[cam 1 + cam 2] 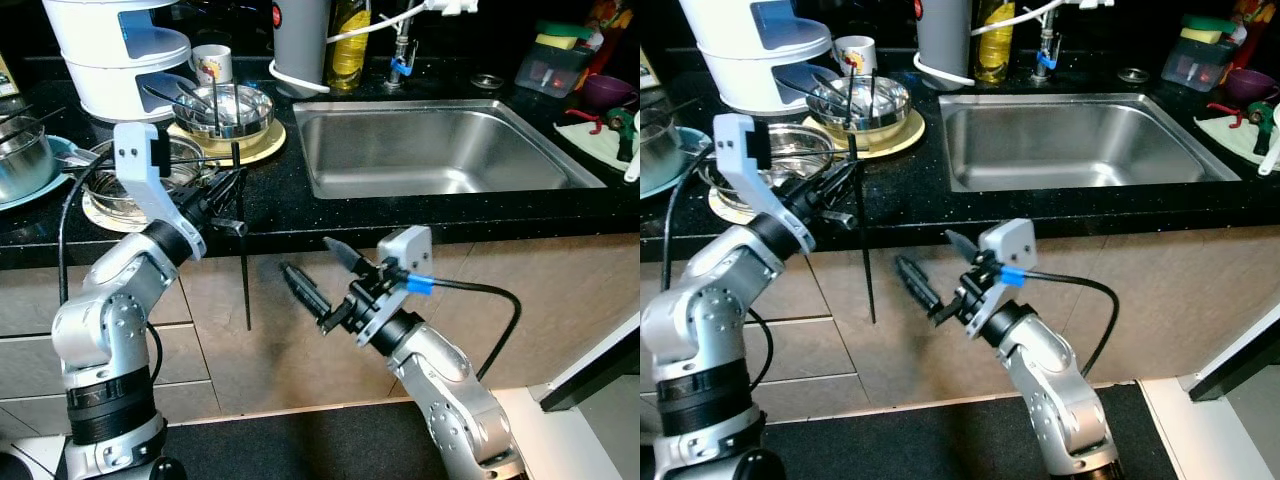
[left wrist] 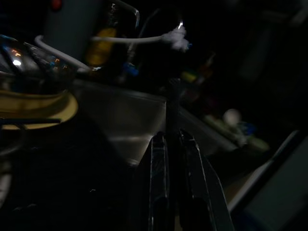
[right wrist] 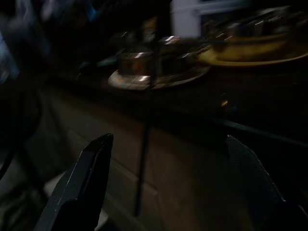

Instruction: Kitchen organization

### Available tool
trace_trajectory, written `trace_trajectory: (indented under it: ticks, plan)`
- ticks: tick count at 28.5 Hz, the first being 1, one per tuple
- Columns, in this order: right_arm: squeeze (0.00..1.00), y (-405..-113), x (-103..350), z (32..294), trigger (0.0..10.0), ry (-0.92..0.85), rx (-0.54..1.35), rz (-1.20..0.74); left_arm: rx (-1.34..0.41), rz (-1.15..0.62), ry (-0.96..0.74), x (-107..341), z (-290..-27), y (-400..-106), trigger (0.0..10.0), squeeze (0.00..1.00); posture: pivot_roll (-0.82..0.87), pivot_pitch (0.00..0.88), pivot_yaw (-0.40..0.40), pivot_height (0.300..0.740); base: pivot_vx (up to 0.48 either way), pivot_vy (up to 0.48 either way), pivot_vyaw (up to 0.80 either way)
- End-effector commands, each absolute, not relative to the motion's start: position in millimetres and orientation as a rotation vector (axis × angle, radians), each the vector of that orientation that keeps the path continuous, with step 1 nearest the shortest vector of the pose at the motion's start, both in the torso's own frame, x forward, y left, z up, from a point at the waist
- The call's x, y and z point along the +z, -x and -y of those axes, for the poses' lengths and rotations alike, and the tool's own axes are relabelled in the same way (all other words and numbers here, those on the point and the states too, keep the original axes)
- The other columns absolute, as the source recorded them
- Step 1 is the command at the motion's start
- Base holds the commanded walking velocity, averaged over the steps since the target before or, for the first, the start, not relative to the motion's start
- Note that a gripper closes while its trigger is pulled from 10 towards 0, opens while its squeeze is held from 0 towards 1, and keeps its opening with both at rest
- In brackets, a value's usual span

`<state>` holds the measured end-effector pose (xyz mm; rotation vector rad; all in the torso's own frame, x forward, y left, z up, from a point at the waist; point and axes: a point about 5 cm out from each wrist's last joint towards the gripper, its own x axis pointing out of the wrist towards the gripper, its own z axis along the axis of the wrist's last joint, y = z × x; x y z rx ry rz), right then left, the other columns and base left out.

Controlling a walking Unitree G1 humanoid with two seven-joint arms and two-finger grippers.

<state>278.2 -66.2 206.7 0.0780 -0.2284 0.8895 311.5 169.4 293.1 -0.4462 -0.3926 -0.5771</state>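
My left gripper (image 1: 226, 193) is at the counter's front edge, shut on a long thin black stick (image 1: 243, 270). The stick hangs nearly upright, its lower end reaching down in front of the cabinet (image 1: 270, 340). In the left wrist view the two fingers (image 2: 159, 183) press on the stick (image 2: 172, 108). To its right, my right gripper (image 1: 305, 254) is below the counter edge, open with nothing between its fingers. In the right wrist view the stick (image 3: 144, 159) stands ahead of the open gripper (image 3: 166, 163).
A steel bowl (image 1: 226, 108) holding utensils sits on a yellow plate behind the left gripper, and another steel bowl (image 1: 125, 185) sits left of it. A white appliance (image 1: 115, 50), a mug (image 1: 212, 63) and a pot (image 1: 20, 160) crowd the left counter. The steel sink (image 1: 430, 145) is on the right.
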Motion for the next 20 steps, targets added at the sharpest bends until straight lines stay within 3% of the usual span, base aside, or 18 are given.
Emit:
trace_trajectory:
  ticks: [1,3,4,5,20]
  plan:
    - [1.0,-273.3,208.4,59.8,10.0,-0.046,0.933,0.217,-0.606,0.456,0.521,293.1,-171.3,-304.5,0.0,0.0,-0.08,0.167,-0.032,0.74,0.0,0.0,0.0]
    - [1.0,-270.5,208.1,54.6,10.0,-0.072,0.972,0.188,-0.615,0.496,0.579,290.4,-173.2,-301.3,0.0,0.0,-0.09,0.17,-0.035,0.74,0.0,0.0,0.0]
    - [0.33,-268.9,209.1,52.6,10.0,-0.089,0.989,0.18,-0.632,0.504,0.593,288.1,-173.0,-299.7,0.0,0.0,-0.09,0.171,-0.037,0.74,0.0,0.0,0.0]
    - [0.0,-267.5,210.1,51.2,10.0,-0.106,1.004,0.174,-0.645,0.507,0.601,285.7,-172.6,-297.9,0.0,0.0,-0.09,0.171,-0.037,0.74,0.0,0.0,0.0]
    - [0.0,-270.7,209.9,48.0,10.0,-0.128,0.978,0.123,-0.705,0.507,0.723,277.8,-160.4,-291.9,0.0,0.0,-0.09,0.183,-0.037,0.74,0.0,0.0,0.0]
